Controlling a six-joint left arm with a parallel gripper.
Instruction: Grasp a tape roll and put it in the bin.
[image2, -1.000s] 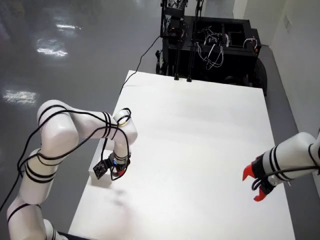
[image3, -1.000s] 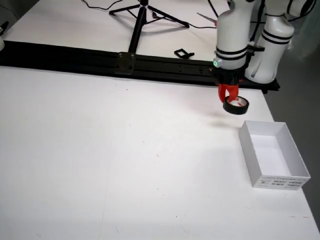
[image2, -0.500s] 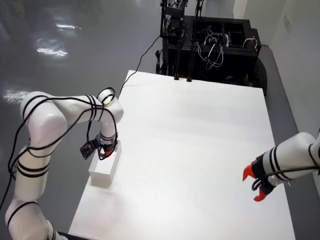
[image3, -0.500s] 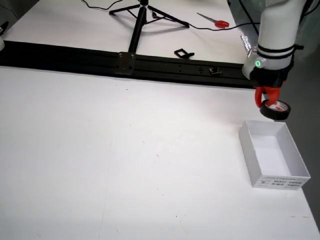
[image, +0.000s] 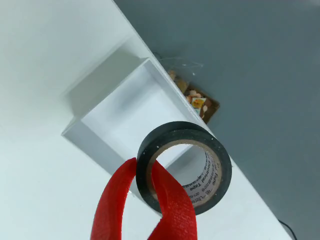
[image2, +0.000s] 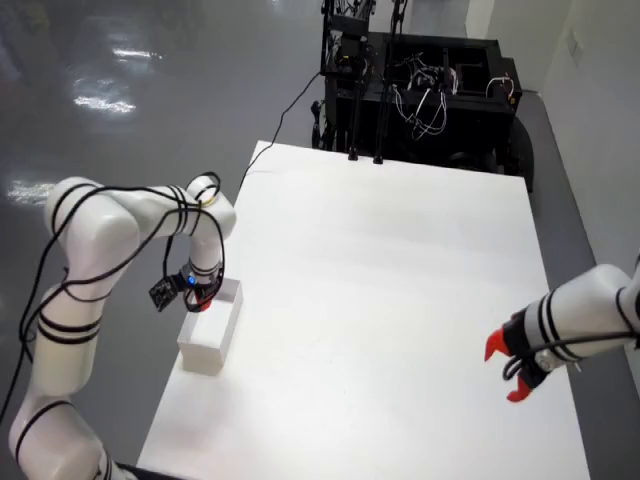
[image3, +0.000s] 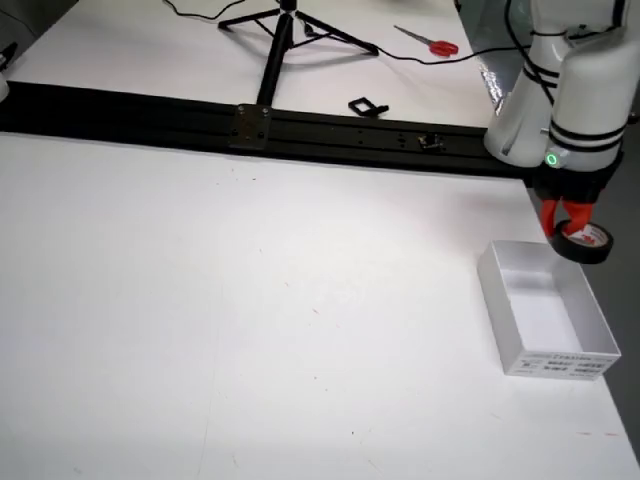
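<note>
One black tape roll (image3: 585, 243) pinched by the red claw (image3: 566, 217), one finger through its core, hanging over the far corner of the one white bin (image3: 548, 308). Bin sits at the desk (image3: 250, 330) edge. Desk otherwise bare; second arm's claw (image2: 510, 368) well apart.

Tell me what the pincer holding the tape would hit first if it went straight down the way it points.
Probably the bin, at or near its far rim rather than its floor. The pincer hangs the tape over that edge, though depth is hard to judge.
</note>
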